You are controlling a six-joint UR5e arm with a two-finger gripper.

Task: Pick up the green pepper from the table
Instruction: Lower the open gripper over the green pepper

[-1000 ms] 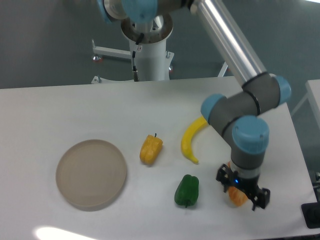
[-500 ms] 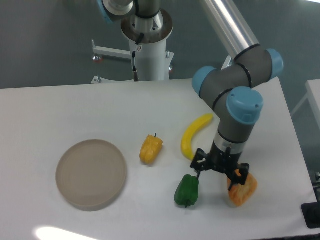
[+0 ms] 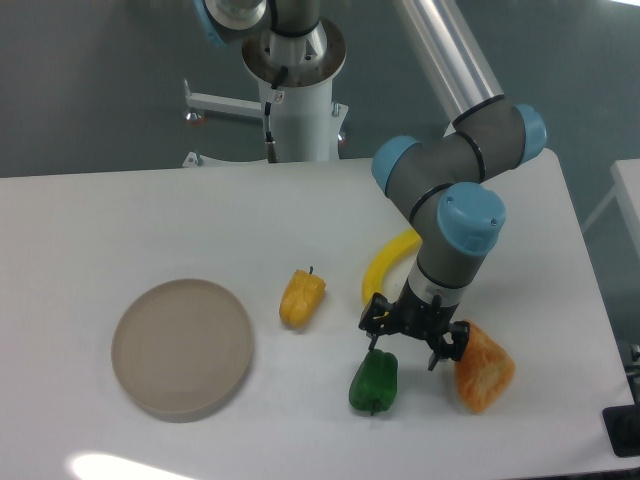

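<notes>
Jaws spread wide, gripping nothing, hanging well above the tabletop (image 3: 90,220) with one fingertip above the top of the pepper (image 3: 374,381) and the other near an orange item (image 3: 485,367) to the side. Gripper (image 3: 412,340) pointed downward from a grey wrist with a blue cap. Green pepper lying on the white tabletop toward the near edge, right below the jaws, unheld. Banana (image 3: 384,268) just behind, partly hidden by the wrist. Yellow pepper (image 3: 301,297) further along, apart from the green one. Round beige plate (image 3: 182,346) well apart at the left side.
</notes>
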